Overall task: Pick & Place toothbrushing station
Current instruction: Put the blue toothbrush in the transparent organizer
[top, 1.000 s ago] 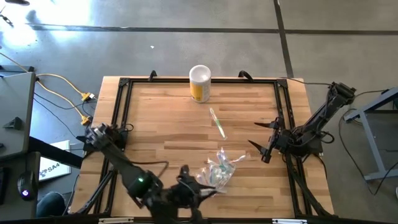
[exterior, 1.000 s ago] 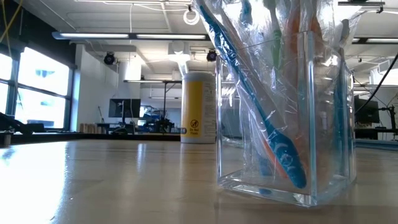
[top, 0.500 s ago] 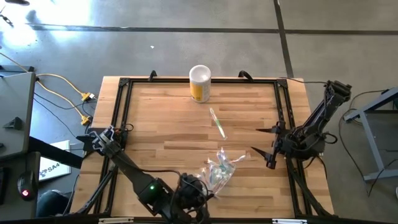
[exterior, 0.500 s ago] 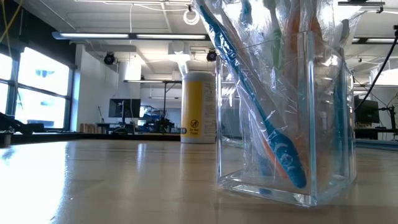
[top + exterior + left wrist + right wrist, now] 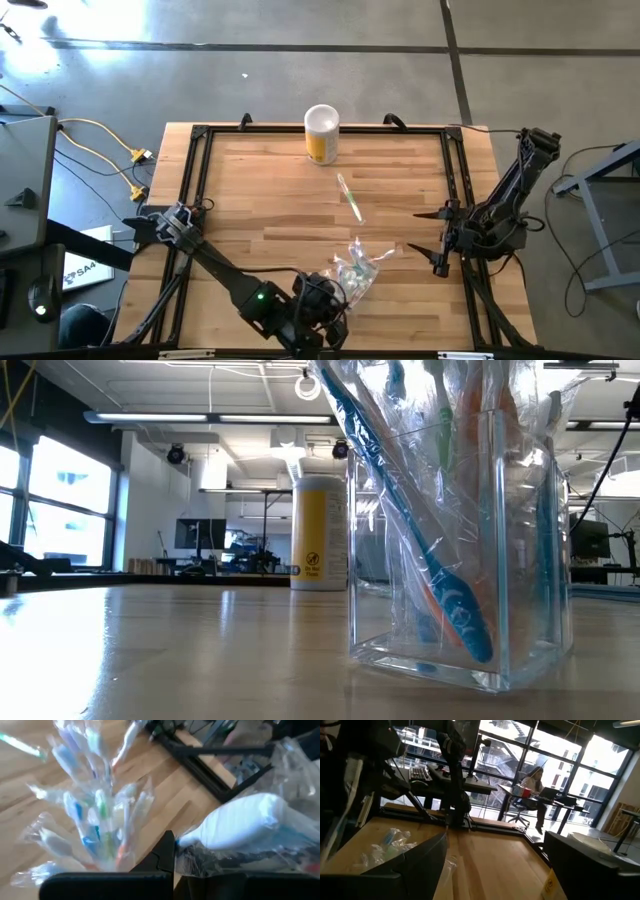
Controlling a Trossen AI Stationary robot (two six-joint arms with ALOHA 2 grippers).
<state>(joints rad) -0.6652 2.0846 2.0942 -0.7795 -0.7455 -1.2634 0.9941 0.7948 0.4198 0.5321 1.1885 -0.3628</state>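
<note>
A clear box (image 5: 460,540) stands near the table's front edge, packed with plastic-wrapped toothbrushes (image 5: 355,272) (image 5: 95,815) that stick up out of it. One more toothbrush (image 5: 350,197) lies flat on the wood at mid-table. My left gripper (image 5: 330,300) (image 5: 172,850) hovers just on the near-left side of the box, shut on a clear crinkly plastic bag (image 5: 250,830) with a white thing inside. My right gripper (image 5: 440,240) (image 5: 495,885) waits open by the table's right edge with nothing between its fingers. My left gripper pinches the crinkly plastic bag by one end (image 5: 192,857) between its two shut fingers, which slant down toward the box. The bag and its white content reach out beyond the fingertips, lifted clear of the table. One layer or several, I cannot tell.
A white-topped yellow canister (image 5: 322,133) (image 5: 318,532) stands at the table's far edge. A black frame (image 5: 200,180) runs round the tabletop. In the right wrist view a person (image 5: 535,782) sits at a desk far off in the room.
My left gripper has gone toward the table's right edge along the near side, sunk lower and rolled, coming close beside the box of toothbrushes, still shut on the bag. My right gripper has swung a little toward the near right, still open.
</note>
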